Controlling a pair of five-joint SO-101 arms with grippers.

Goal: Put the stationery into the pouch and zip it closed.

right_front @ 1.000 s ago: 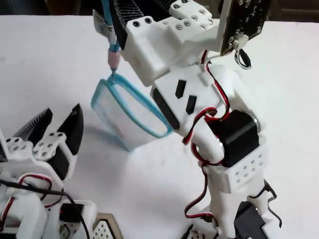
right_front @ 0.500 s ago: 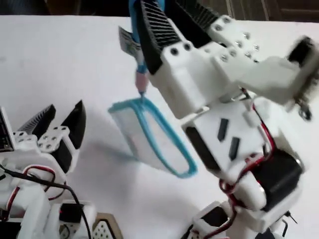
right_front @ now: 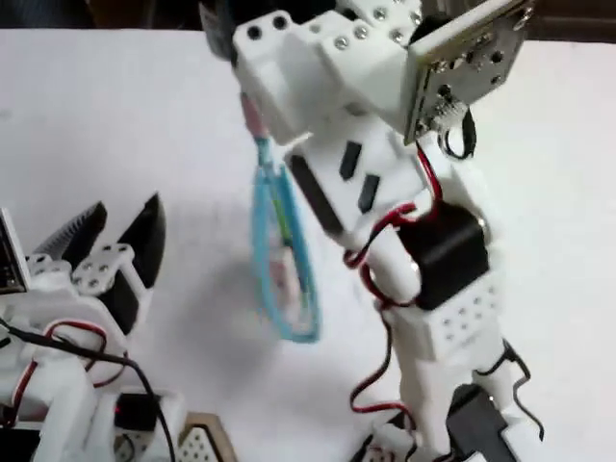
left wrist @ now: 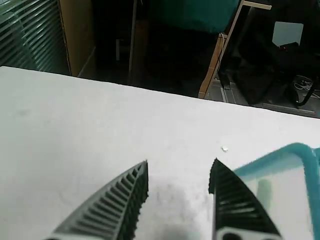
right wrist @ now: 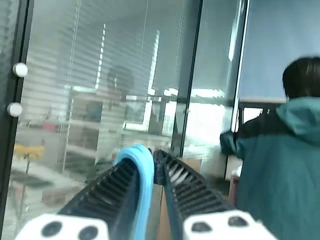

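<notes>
in the right wrist view the right gripper (right wrist: 153, 159) grips the pouch by its blue strap (right wrist: 144, 172), jaws clamped tight. the high view has the pouch (right_front: 285, 258) hanging edge-on over the middle of the table (right_front: 115, 115). the left wrist view catches its flat face beside the left gripper (left wrist: 178, 172), whose jaws are spread and hold nothing.

Count: one pouch (right_front: 282, 255). Two pincers, left pincer (left wrist: 180, 162) and right pincer (right wrist: 151, 152). One table (right_front: 115, 106) underneath.
</notes>
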